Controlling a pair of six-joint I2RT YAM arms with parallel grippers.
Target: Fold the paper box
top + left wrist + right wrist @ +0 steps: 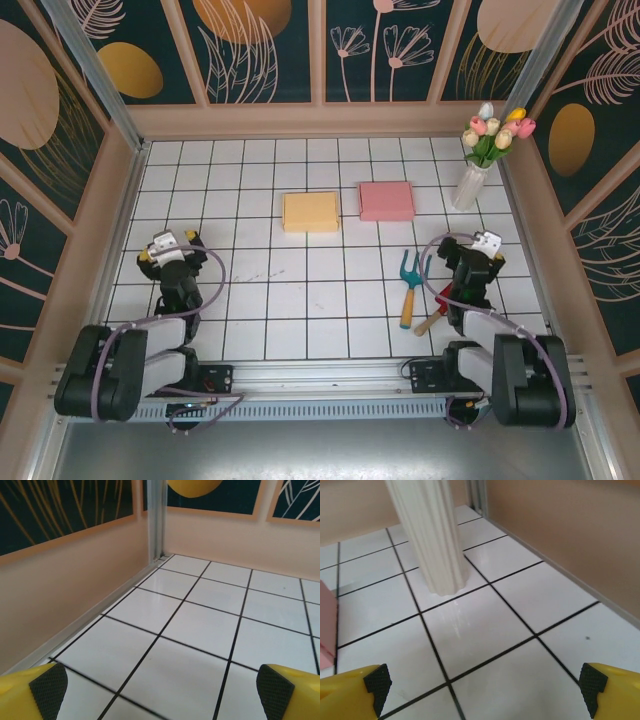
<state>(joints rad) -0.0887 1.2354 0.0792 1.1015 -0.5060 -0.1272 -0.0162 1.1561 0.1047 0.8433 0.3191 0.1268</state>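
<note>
While both grippers gape empty, left gripper far left of the vase, right gripper just in front of it, two flat paper boxes lie left of the vase: pink box nearer, yellow box beyond. Which is meant I cannot tell. Both look light, thin, easily creased, probably best pinched at a free edge; each long axis runs towards the vase

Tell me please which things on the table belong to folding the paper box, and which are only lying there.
For the job: yellow box, pink box; which one, I cannot tell.
Lying about: vase of tulips, teal garden fork, red hand tool.
</note>
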